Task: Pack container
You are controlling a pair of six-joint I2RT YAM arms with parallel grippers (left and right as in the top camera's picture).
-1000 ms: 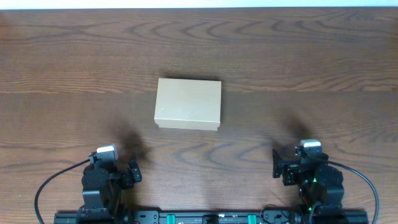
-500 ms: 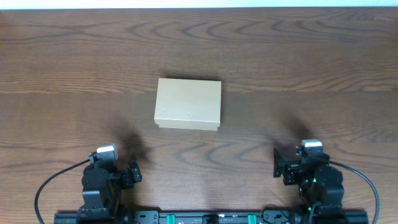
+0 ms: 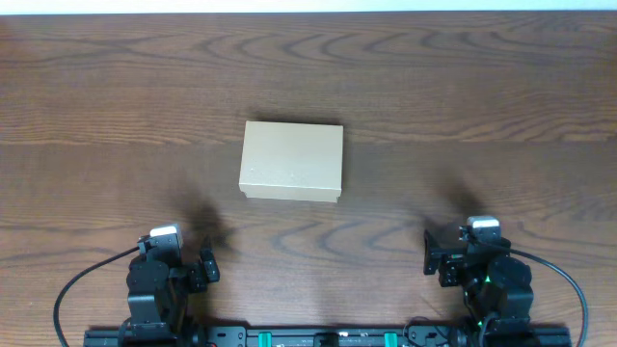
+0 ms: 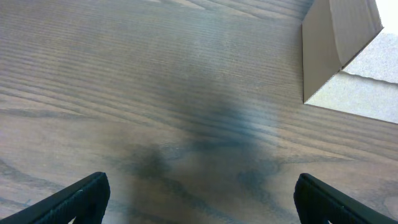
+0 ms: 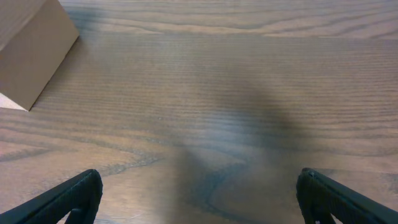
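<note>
The container, a plain tan cardboard box with its flap lid closed, lies at the middle of the wooden table. Its corner shows at the upper right of the left wrist view and at the upper left of the right wrist view. My left gripper rests near the front edge at the left, open and empty, its fingertips wide apart in the left wrist view. My right gripper rests near the front edge at the right, open and empty, as its own view shows. Both are well short of the box.
The dark wood table extends all around the box. A black rail with cables runs along the front edge between the arm bases. No tape rolls or other items show.
</note>
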